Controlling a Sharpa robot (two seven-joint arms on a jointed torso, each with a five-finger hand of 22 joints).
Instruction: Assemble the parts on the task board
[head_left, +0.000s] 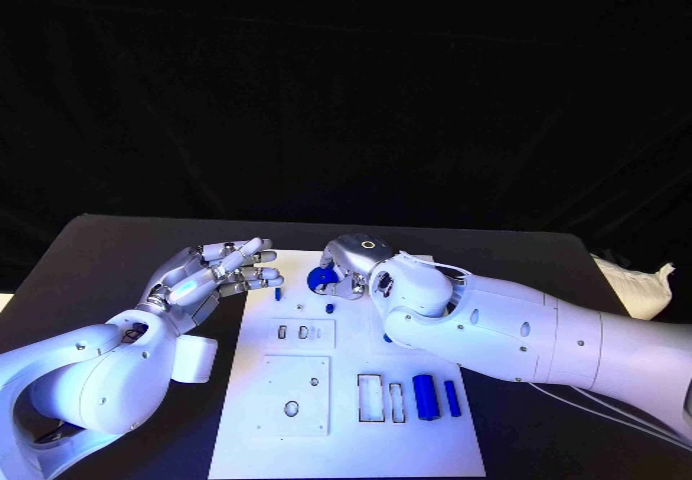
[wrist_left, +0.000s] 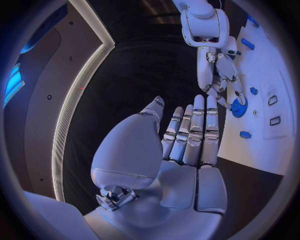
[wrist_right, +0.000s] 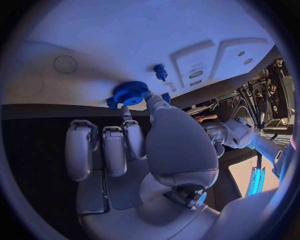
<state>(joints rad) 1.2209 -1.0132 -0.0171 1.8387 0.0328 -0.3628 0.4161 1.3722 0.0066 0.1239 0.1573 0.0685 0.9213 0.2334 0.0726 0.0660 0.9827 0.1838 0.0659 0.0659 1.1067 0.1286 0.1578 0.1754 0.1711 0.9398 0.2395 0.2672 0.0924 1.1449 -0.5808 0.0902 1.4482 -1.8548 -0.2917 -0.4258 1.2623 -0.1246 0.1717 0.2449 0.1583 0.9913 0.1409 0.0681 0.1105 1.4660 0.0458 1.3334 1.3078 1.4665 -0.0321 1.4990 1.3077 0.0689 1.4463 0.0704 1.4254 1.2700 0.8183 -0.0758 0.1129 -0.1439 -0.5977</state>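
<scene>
Your right robot hand (head_left: 351, 268) pinches the round blue toothed gear (head_left: 322, 279) at the far end of the flat white task board (head_left: 346, 430); your left robot hand (head_left: 216, 274), fingers spread, hovers just beside that board's far-left corner.

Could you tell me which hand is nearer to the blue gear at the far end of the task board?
Right. The right hand pinches the blue gear; the left hand hovers beside it, apart.

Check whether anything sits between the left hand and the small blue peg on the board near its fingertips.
Nothing visible does. The left hand hovers open at the task board's left edge, fingertips pointing toward the small blue peg; bare board lies between. The right hand, holding the blue gear, is beyond it.
</scene>
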